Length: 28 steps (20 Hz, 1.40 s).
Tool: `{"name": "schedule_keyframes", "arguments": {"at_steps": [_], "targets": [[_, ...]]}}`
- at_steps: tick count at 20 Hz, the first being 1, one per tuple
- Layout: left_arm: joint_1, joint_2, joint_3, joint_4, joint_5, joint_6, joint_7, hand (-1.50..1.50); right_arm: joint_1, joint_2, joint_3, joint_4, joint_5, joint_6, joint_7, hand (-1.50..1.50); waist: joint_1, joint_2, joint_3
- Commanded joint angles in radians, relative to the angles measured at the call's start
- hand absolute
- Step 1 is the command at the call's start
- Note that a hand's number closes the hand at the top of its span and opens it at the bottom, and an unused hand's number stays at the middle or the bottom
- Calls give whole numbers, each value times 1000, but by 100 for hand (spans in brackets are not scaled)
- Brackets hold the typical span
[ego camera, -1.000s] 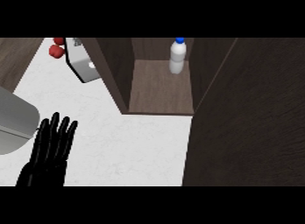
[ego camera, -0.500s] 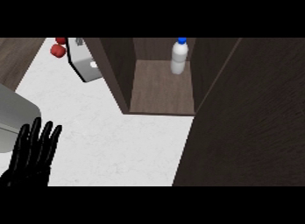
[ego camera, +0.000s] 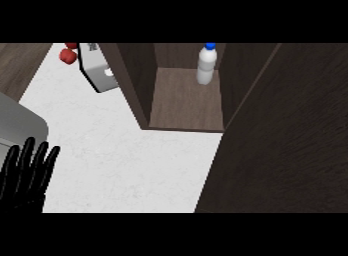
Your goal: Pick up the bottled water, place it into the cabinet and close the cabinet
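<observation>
Standing upright inside the cabinet [ego camera: 184, 107]: the bottled water [ego camera: 206, 65].

Probably a kitchen: white counter [ego camera: 133, 165], dark wooden cabinet [ego camera: 184, 100].

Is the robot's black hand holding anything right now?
No, nothing is held. The left hand rests open at the lower left, fingers straight and up. The bottled water stands alone inside the cabinet. The right hand is out of view.

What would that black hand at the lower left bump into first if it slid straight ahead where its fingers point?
Probably the grey rounded object standing on the counter just beyond the fingertips of the black left hand, though height and depth are unclear from this steep view.
</observation>
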<state>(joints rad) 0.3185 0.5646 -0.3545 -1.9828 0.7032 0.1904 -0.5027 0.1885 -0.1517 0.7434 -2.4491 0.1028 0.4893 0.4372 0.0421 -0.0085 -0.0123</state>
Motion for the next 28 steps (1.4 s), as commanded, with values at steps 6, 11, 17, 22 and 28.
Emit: {"name": "schedule_keyframes", "arguments": {"at_steps": [6, 11, 17, 22, 28], "targets": [[11, 23, 30, -9, 30, -55, -7, -150, -156, 143, 72, 93, 60, -147, 53, 150, 26, 9, -3], [-2, 37, 67, -16, 41, -58, -6, -150, -172, 143, 59, 109, 47, -138, 62, 150, 31, 13, -2], [21, 38, 60, -18, 56, -82, -6, -150, -143, 143, 32, 111, -21, -159, 44, 150, 53, 25, -2], [18, 54, 66, -19, 47, -104, -13, -150, -134, 143, 35, 173, -105, -135, 41, 150, 91, 39, -1], [1, 59, 56, -14, 53, -147, -15, -150, -63, 122, 82, 261, -381, -44, 113, 150, 141, 70, -4]]}}
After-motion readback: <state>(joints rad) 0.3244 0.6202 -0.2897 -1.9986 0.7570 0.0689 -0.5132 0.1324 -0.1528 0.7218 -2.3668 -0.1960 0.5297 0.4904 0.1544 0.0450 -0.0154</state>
